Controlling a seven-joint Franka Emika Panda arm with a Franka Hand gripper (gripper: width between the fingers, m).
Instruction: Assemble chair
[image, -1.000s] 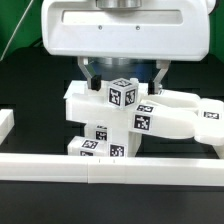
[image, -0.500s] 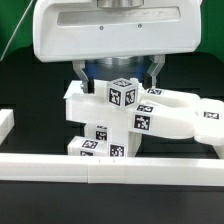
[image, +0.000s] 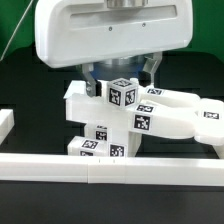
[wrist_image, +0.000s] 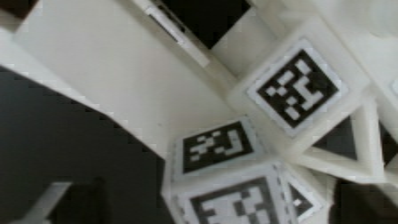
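Exterior view: just behind rail (image: 110, 165), at its mid-length, chair (image: 165, 118) as one joined white frame. Above rail and frame, gripper (image: 121, 80), fingers (image: 92, 82) standing either side of cube (image: 122, 95). Pinching or loose: loose.
Wrist view: close on white pieces, tags (wrist_image: 294, 85) blurred. Grip not visible here.

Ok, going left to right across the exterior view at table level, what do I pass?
Rail stub at the left edge → tagged white block → tagged frame piece reaching toward the right edge.
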